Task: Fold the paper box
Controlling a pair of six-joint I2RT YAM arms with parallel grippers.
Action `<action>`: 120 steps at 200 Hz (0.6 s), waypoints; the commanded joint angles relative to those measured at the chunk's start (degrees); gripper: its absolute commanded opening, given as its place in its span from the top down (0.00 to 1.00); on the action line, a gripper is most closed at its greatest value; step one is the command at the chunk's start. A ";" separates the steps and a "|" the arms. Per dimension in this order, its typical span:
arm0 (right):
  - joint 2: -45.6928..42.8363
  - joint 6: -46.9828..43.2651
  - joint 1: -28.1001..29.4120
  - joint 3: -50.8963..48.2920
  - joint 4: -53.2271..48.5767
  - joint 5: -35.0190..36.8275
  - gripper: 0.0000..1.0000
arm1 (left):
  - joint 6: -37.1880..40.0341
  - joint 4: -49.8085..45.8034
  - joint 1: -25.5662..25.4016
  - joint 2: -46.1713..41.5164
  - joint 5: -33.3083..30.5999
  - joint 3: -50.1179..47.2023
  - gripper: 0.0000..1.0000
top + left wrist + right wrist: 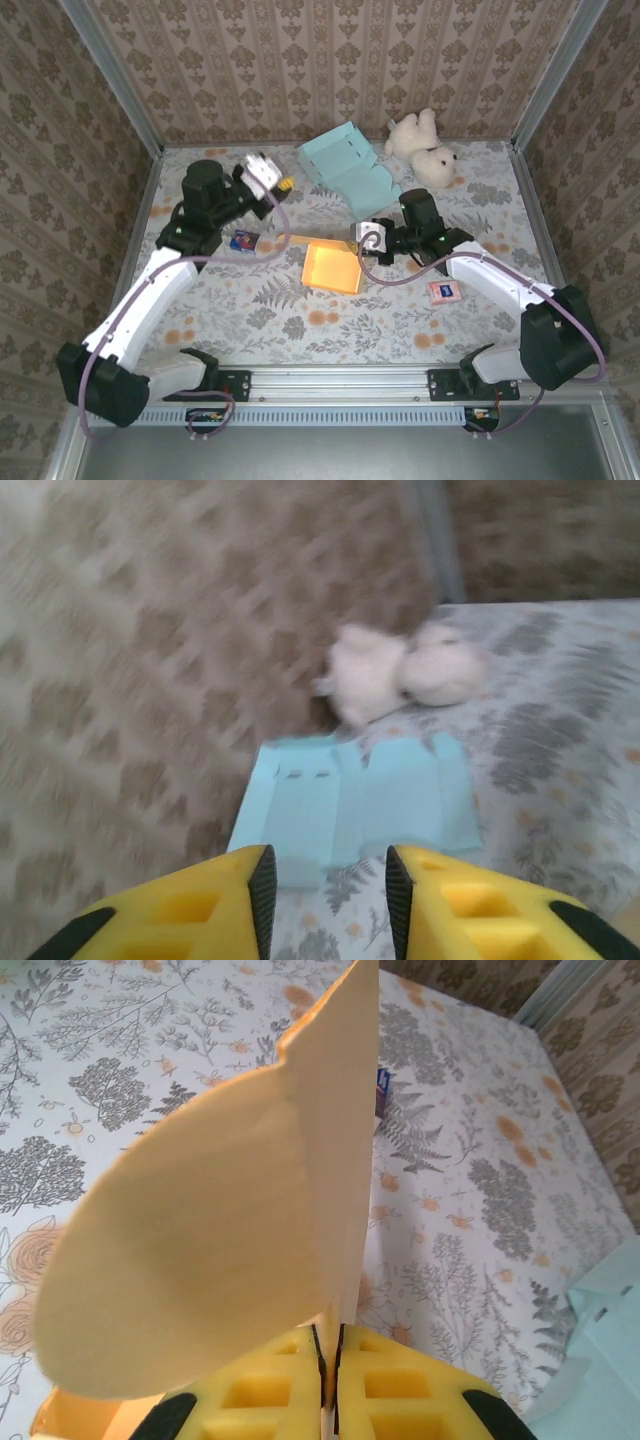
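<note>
Right wrist: orange box (230, 1230) partly cropped

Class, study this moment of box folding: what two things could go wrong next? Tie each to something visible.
1. The right gripper pinches only a thin flap of the orange box; a hard pull might crease or tear it.
2. The left gripper is open, facing the blue box, so the orange box may slide or lift.

Left gripper (325, 885) raised, jaws apart, right gripper (327, 1350) jaws pinched closed
</note>
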 commanded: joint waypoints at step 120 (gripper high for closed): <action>-1.82 -0.76 -1.59 -2.51 2.19 -6.04 0.88 | -73.84 -25.93 0.36 14.07 -10.28 4.09 0.20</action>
